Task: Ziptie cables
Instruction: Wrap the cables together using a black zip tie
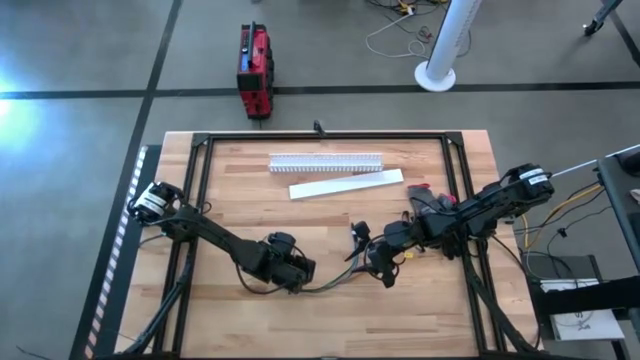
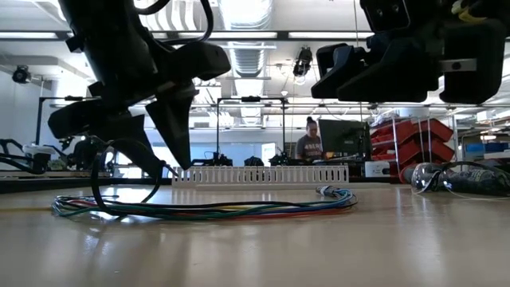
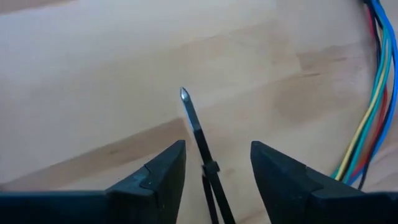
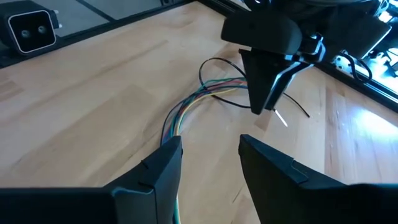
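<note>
Wood table: cable bundle, slotted duct, white cover strip.

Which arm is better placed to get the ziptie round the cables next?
Left, probably. A black ziptie shows between the left tool's open fingers, though contact is unclear, and the cable bundle lies just beside it. The right tool is open and empty, hovering over the bundle's other end.

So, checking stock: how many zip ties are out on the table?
1: a black zip tie between the open fingers of the left gripper, beside the cables. More may be hidden under the arms.
</note>
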You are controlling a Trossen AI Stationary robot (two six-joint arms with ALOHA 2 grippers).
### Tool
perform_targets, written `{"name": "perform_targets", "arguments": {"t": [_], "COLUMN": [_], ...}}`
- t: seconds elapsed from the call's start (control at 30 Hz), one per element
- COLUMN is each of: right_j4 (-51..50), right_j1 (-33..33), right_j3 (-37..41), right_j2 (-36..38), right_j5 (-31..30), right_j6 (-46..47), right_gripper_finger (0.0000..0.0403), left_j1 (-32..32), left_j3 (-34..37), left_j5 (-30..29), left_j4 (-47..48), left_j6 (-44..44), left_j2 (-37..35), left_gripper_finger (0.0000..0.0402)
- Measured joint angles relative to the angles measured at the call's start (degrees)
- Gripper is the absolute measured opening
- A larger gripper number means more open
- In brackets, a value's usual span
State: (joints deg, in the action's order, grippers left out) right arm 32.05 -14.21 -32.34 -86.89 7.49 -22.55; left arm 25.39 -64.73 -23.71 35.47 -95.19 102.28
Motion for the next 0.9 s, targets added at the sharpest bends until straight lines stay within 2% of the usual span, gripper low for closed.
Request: {"name": "perform_targets", "arguments": {"t": [0.27, 0.57, 0.67, 0.9], "right_j4": [0.3, 3.8, 9.0, 12.2], "right_j1": [0.0, 0.0, 0.0, 1.3], "right_j3": [0.0, -0.1, -0.2, -7.2], "right_j2": [0.0, -0.1, -2.8, -14.8], "right_j5": [0.0, 0.2, 0.5, 0.5], "right_j6": [0.1, 1.6, 1.6, 1.9], "right_gripper_finger": [0.0138, 0.0123, 0.0120, 0.0123], "left_j1": [0.0, 0.1, 0.1, 0.4], "left_j3": [0.0, 0.0, 0.0, 0.0], "left_j5": [0.7, 0.8, 0.8, 0.8], "left_j4": [-0.6, -1.0, -2.6, -11.1], "left_j6": [0.1, 2.9, 6.1, 17.6], "left_j2": [0.0, -0.1, -0.1, -0.1], "left_gripper_finger": [0.0132, 0.0041, 0.0011, 0.0017]}}
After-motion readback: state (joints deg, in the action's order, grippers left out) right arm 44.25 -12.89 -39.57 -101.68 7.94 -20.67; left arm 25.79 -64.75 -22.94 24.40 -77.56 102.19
